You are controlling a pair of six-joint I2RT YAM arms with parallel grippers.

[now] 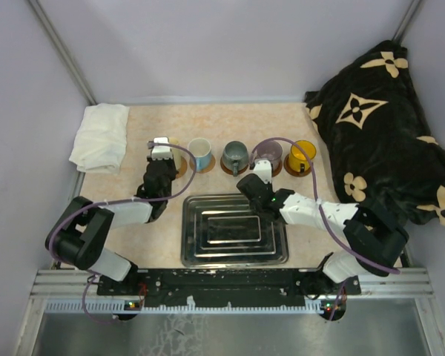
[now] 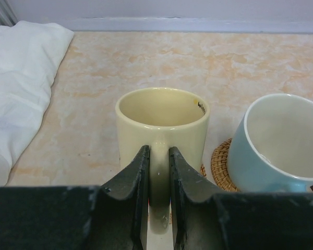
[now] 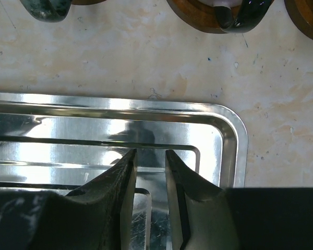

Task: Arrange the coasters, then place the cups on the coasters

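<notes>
Cups are seen in a row across the middle of the top view, just above the metal tray (image 1: 222,239). From left to right they are the cream-yellow cup (image 2: 161,122), the blue and white cup (image 1: 200,154), the grey cup (image 1: 235,156), the purple cup (image 1: 270,153) and the orange-yellow cup (image 1: 302,154). Round brown coasters (image 1: 228,169) are seen under the four cups on the right. A thin bit of woven coaster is seen at the base of the cream-yellow cup, but it cannot be told if the cup rests on it.

The left gripper (image 2: 157,156) is placed at the left end of the row. Its fingers are closed on the handle of the cream-yellow cup, which is kept upright.

The right gripper (image 3: 150,161) is held over the upper right corner of the tray. Its fingers are set close together, with only a thin gap, and nothing is held between them.

A white cloth (image 1: 100,137) is laid at the upper left, and a black blanket with flowers (image 1: 371,119) is heaped at the upper right.
</notes>
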